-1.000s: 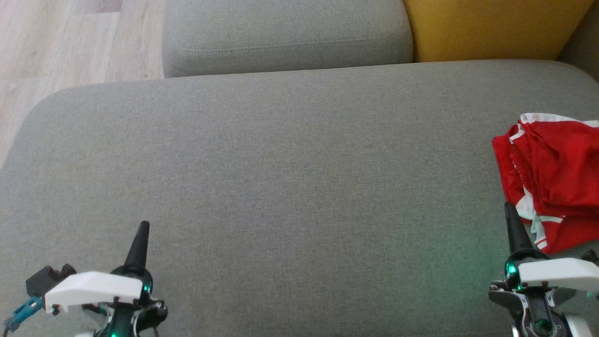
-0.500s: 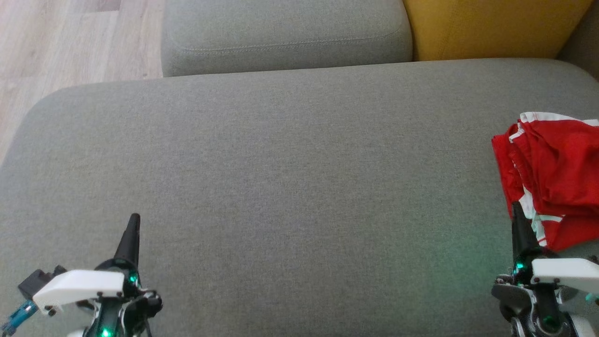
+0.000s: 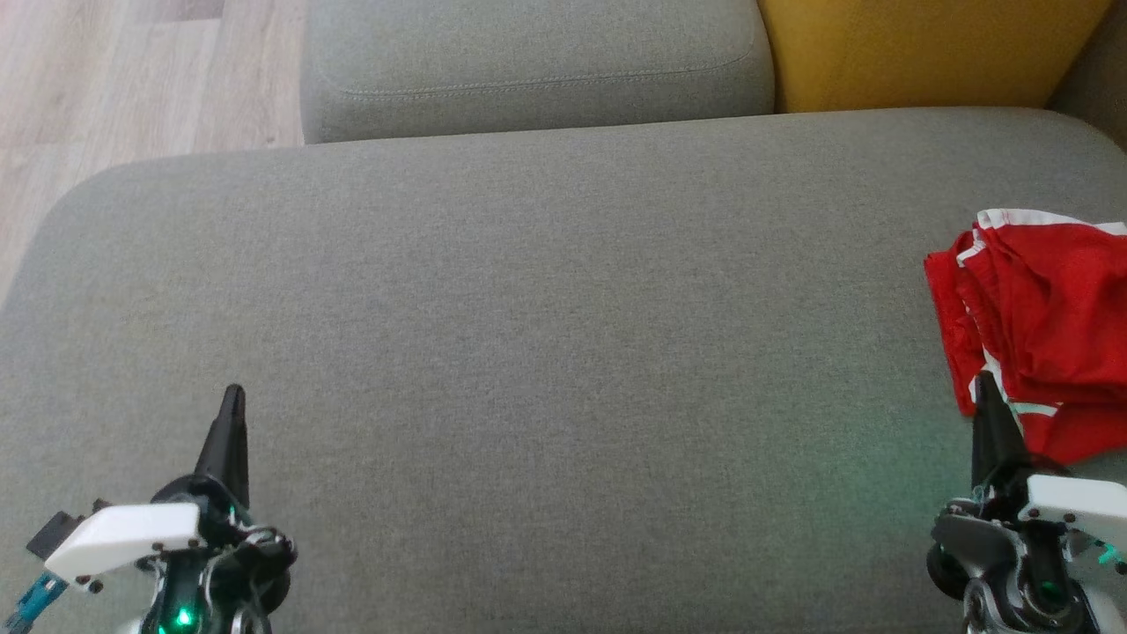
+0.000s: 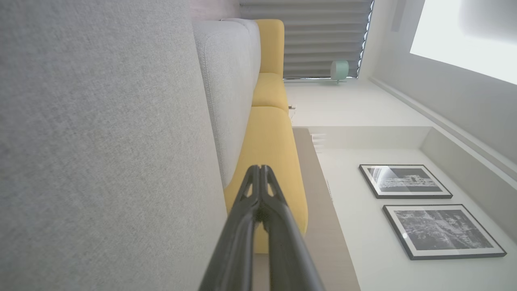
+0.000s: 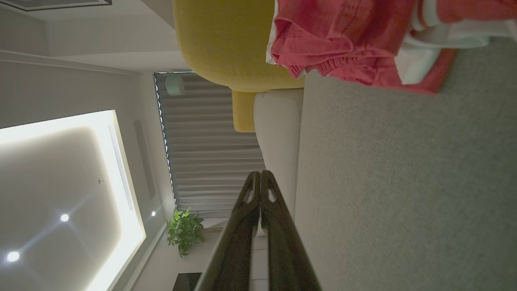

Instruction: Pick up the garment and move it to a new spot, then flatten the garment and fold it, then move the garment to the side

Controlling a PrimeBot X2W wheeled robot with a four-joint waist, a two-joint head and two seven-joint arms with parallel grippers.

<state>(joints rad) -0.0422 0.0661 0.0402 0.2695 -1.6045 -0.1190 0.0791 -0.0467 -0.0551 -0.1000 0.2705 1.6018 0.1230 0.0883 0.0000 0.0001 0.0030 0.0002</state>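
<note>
The garment (image 3: 1048, 317), red with white trim, lies folded in a stack at the right end of the grey seat (image 3: 563, 308), running off the head view's right edge. The rest of the seat is bare fabric.

The right tool (image 3: 983, 380) is at the lower right, its two dark fingers pressed together with nothing between them. In the head view its tip overlaps the garment's near left edge. In the right wrist view the garment sits ahead and off to one side, apart from the tips, so the tool has no hold on it.

The left tool (image 3: 232, 394) is at the lower left, well apart from the garment. Its fingers are also closed tight and empty, pointing up the view over the seat.

Behind the seat stand a grey back cushion (image 3: 528, 62) and, to its right, a yellow cushion (image 3: 924, 53). Pale wooden floor (image 3: 132, 79) shows at the upper left. The left wrist view takes in two framed pictures (image 4: 406, 181) on a wall.
</note>
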